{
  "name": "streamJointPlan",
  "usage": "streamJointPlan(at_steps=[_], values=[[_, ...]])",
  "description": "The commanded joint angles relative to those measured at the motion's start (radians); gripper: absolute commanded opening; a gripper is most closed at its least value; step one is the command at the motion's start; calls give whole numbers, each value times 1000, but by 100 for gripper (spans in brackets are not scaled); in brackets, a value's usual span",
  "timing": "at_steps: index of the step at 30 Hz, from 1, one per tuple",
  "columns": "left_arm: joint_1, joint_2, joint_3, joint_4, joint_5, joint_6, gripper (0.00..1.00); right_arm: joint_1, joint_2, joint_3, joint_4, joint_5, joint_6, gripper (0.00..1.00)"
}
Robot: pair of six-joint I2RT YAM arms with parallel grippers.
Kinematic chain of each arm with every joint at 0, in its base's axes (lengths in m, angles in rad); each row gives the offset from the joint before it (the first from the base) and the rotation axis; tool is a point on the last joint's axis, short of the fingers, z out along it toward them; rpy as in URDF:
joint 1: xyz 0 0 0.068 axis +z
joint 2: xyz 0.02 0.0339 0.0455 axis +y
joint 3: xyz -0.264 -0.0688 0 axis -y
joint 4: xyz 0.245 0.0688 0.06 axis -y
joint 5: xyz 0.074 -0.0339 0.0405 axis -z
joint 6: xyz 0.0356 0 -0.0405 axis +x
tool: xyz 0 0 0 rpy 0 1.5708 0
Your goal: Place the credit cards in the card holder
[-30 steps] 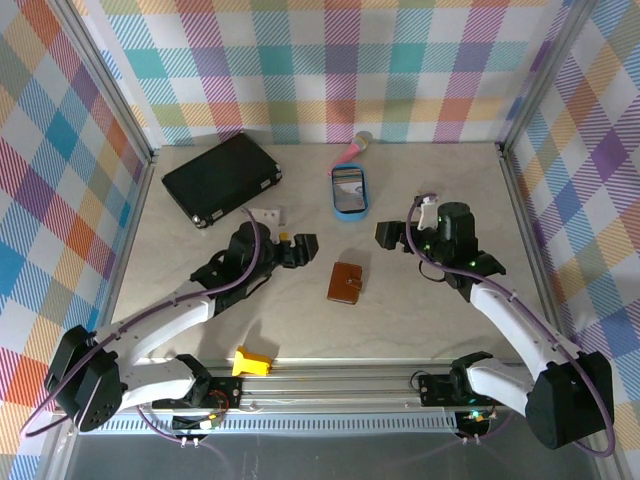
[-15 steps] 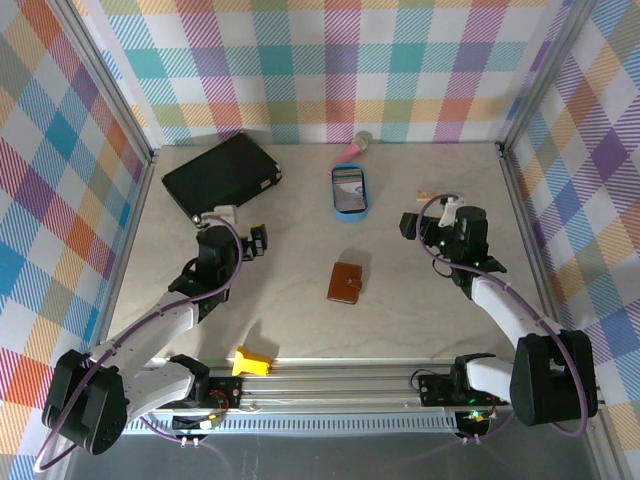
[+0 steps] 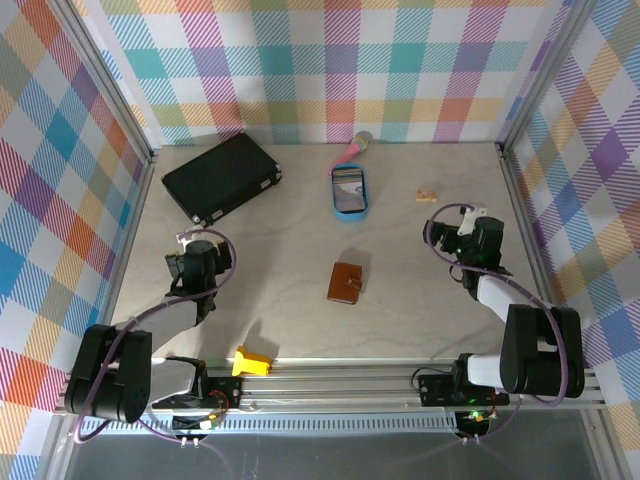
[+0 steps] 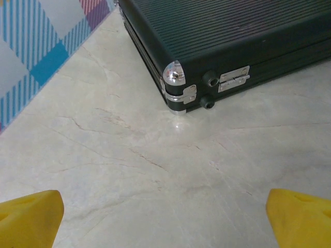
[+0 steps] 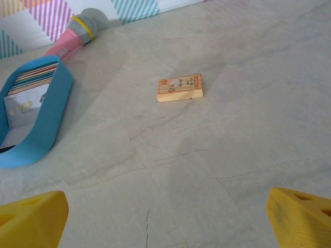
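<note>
Top external: what changed on your side?

I'd drawn both arms back from the middle, where they'd hovered beside the wallet [image 3: 346, 283] a second before. My left claw [image 3: 188, 258] ended near the black case [image 3: 222, 178], and my right claw [image 3: 466, 236] ended by the right wall, short of the wooden block [image 3: 427, 195].

And the claws themselves?

Both gaped wide with nothing in them. Each wrist view gave me bare bench [image 4: 129, 170] between the yellow fingertips [image 4: 28, 219].

Where was the wallet?

It hadn't moved. It lay closed and flat at mid-bench, well apart from both arms. Whether the cards sat inside, I couldn't tell.

Your read?

I judged the loading finished and the arms heading home.
</note>
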Motion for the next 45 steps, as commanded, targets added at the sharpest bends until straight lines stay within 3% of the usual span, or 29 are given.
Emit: streamJointPlan(at_steps=[1,4,9,15,22,25,45], values=[[23,48,-19,218,147,37,100,1,28,-48,152,-20,-65,97],[39,113,-13,324,188,69,100,2,70,-97,292,-25,-71,97],[77,166,32,297,311,42,100,7,140,-106,366,-47,-83,97],[79,353,-31,606,323,34,100,16,215,-120,458,-43,-92,98],[79,351,15,514,324,37,100,26,215,-102,419,-27,-97,99],[62,353,44,456,267,37,100,37,217,-91,403,-7,-105,99],[52,354,51,448,276,49,100,42,215,-90,397,1,-108,99]])
